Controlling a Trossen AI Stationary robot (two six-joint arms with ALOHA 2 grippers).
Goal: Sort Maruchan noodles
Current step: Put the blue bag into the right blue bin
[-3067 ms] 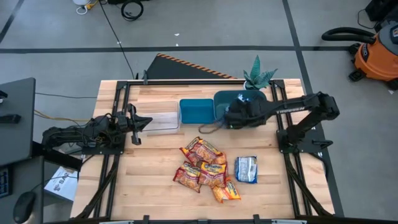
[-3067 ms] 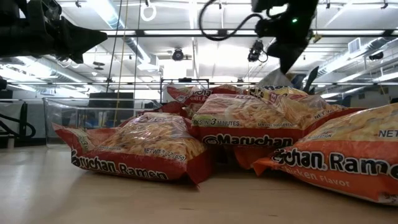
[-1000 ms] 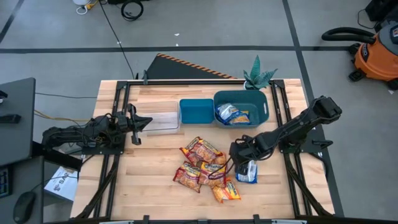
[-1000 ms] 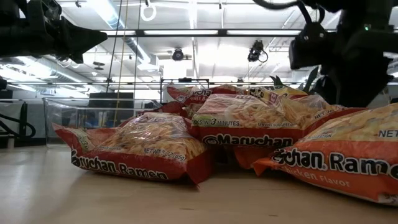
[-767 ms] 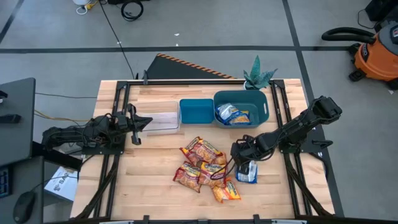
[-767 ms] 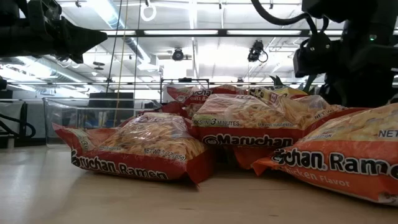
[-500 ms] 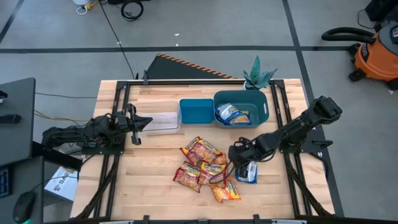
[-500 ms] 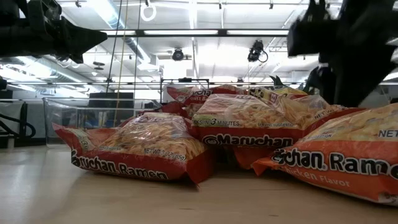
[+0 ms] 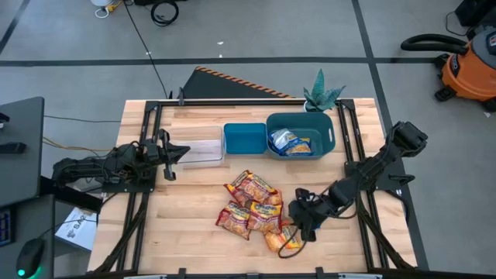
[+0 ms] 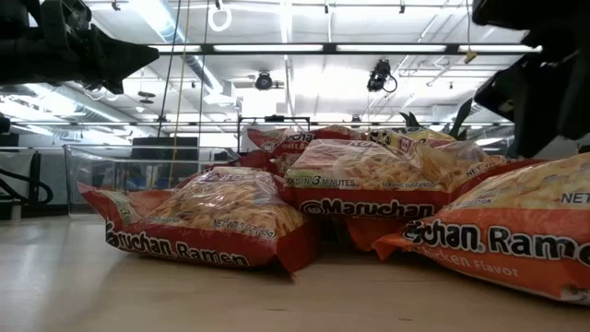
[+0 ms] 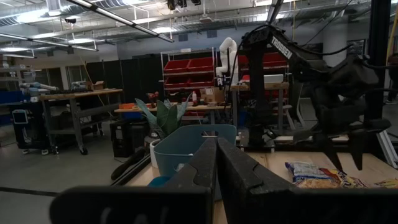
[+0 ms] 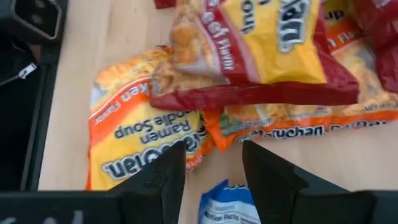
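Packets (image 9: 260,209): about six piled on table; two in bin (image 9: 328,133).

My right hand (image 12: 213,177) hangs over the wooden surface (image 12: 367,162), its two dark fingers (image 12: 165,180) apart. A blue packet (image 12: 227,205) sits low between them. Beyond lie an orange ramen packet (image 12: 134,140) and a yellow-and-red packet (image 12: 261,50), overlapping.

Blue-silver packet (image 12: 227,202) cut off by the right wrist view's edge at 6 o'clock, mostly hidden between the right gripper (image 12: 211,163) fingers; hidden under the arm from above. Orange packet (image 10: 516,242) cropped at 3 o'clock in low view. Bin contents (image 9: 290,142) too small to read.
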